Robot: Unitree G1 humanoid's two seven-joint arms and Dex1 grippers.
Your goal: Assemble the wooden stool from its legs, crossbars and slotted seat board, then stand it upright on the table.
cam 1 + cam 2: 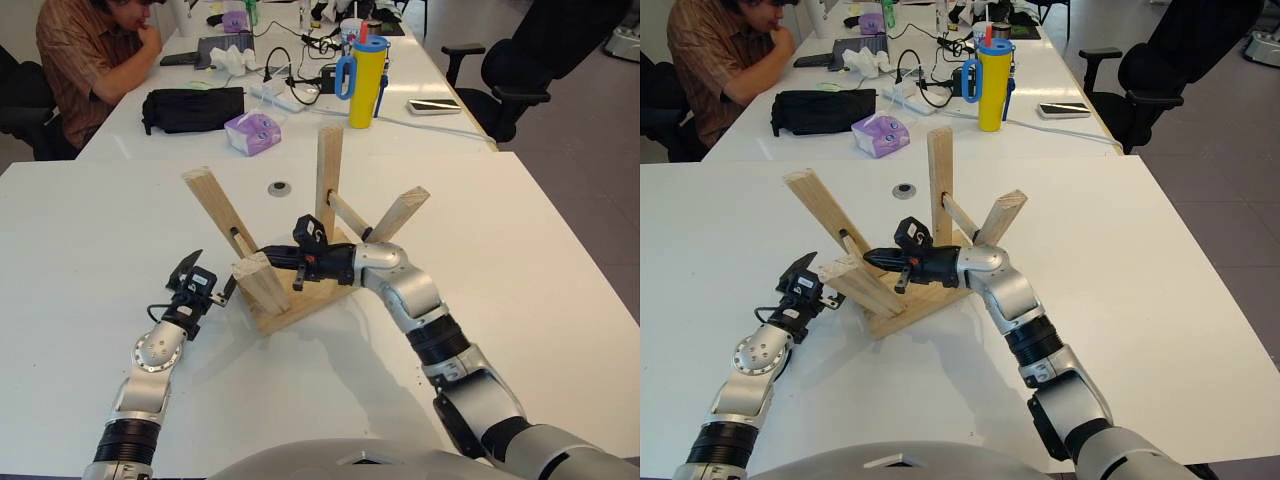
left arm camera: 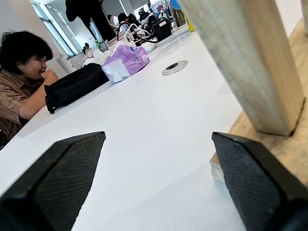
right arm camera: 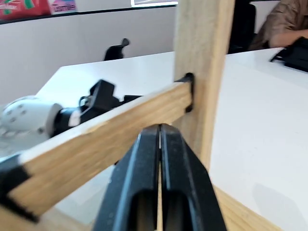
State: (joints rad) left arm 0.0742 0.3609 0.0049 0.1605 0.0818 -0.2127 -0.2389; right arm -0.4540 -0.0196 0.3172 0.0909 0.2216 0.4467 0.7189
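By the stool (image 1: 292, 302), left end effector (image 2: 159, 137) apart; right end effector (image 3: 160, 129) together at crossbar (image 3: 96, 140)

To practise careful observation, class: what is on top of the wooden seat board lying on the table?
Four legs rise from the seat board, linked by crossbars. The right hand, shut, sits between them and covers the board's middle, so its slots cannot be seen.

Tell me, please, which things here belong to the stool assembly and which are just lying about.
For the job: seat board, legs, crossbar.
Lying about: tissue pack, black pouch, yellow bottle, phone.
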